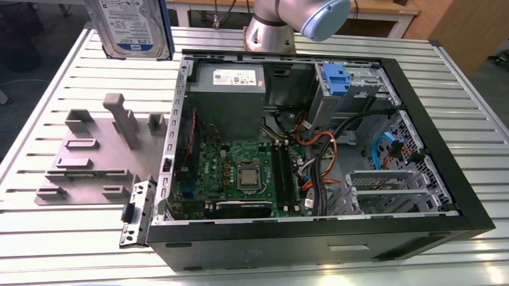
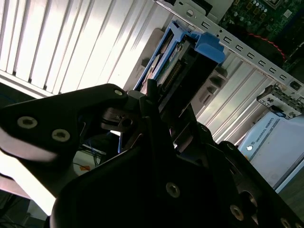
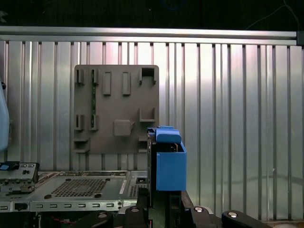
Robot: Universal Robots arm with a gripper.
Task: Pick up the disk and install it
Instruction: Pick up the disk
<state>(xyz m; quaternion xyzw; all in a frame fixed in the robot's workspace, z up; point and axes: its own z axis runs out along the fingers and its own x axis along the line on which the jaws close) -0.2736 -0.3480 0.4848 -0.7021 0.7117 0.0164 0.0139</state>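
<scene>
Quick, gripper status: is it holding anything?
The gripper: closed, holding the disk up off the table.

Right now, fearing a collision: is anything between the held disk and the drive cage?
The disk hangs in the gripper, outside the open case. Toward the drive cage lie the case's side wall and the grey power supply, both seemingly lower than it. A blue bracket sits at the cage itself.
</scene>
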